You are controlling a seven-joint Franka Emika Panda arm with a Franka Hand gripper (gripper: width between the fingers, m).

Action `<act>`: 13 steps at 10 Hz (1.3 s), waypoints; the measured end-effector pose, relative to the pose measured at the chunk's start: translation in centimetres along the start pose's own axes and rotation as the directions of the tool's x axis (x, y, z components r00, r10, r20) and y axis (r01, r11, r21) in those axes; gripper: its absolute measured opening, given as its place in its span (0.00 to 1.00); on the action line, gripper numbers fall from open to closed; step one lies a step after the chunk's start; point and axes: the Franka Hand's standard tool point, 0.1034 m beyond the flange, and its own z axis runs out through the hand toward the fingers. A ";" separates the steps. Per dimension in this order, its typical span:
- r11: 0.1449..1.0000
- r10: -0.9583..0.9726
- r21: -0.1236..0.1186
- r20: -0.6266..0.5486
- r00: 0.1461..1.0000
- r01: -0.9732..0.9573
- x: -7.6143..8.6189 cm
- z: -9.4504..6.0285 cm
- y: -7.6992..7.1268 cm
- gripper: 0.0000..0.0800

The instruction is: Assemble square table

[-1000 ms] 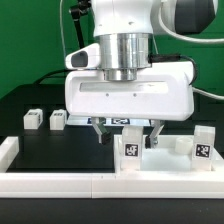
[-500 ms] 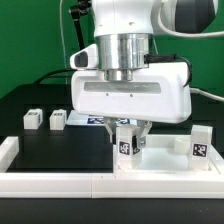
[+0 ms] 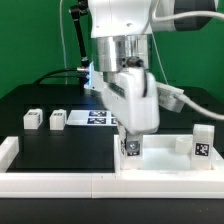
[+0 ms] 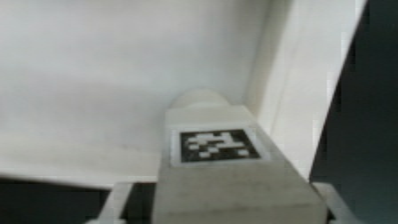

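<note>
The white square tabletop (image 3: 165, 163) lies at the exterior view's right front. My gripper (image 3: 131, 138) is shut on a white tagged leg (image 3: 131, 148) that stands upright at the tabletop's near-left corner. In the wrist view the leg (image 4: 217, 150) fills the gap between my fingers (image 4: 125, 200), with the tabletop's flat face (image 4: 107, 90) and raised rim (image 4: 306, 70) behind it. A second leg (image 3: 204, 143) stands upright at the tabletop's right corner. Two loose legs (image 3: 33, 119) (image 3: 58, 120) lie on the black table at the left.
The marker board (image 3: 98, 119) lies behind my hand on the black table. A long white border rail (image 3: 50, 182) runs along the front edge, with a raised end (image 3: 7, 150) at the left. Cables hang at the back.
My open hand, already around the corner leg, shut on it. It has since turned about an eighth of a turn around its vertical axis with the leg in it. The leg stayed at the corner.
</note>
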 end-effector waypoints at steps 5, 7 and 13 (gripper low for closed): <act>0.894 0.448 -0.020 0.029 0.894 -0.447 0.0 0.1 0.0 0.37; 0.878 0.478 -0.017 -0.004 0.878 -0.478 0.2 0.0 0.3 0.37; 0.901 0.434 0.000 0.015 0.901 -0.434 -1.2 -2.5 0.3 0.78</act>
